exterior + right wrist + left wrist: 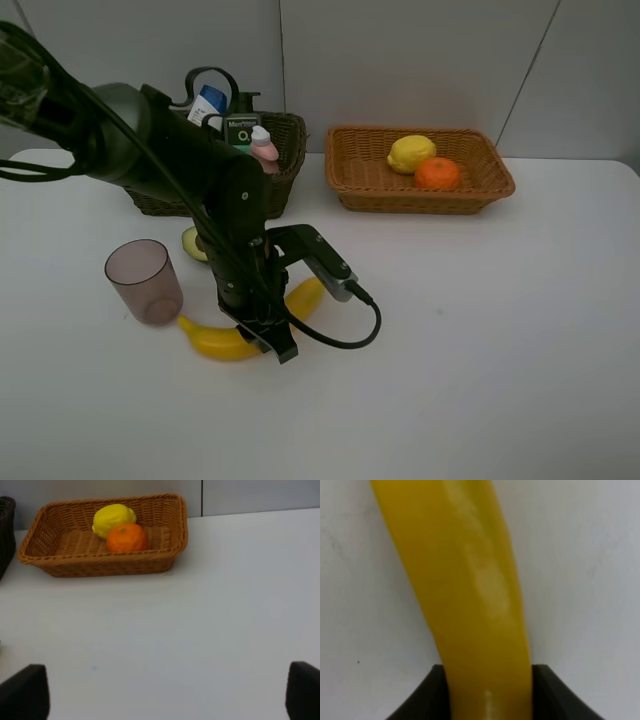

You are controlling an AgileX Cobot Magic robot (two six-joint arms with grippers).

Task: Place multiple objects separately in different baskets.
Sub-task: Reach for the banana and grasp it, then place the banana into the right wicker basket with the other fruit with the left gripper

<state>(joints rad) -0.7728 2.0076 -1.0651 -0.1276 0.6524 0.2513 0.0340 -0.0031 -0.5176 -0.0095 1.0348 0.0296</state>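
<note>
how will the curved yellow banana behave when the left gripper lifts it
The curved yellow banana looks smooth and glossy, so it may slip or pivot in the left gripper. The jaws sit near its middle, so it will probably hang fairly level. Its even, unbroken curve suggests it is stiff and unlikely to droop.

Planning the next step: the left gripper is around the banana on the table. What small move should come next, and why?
Probably lift straight up. The left gripper has its jaws against both sides of the banana, which lies on the table near the cup.
</note>
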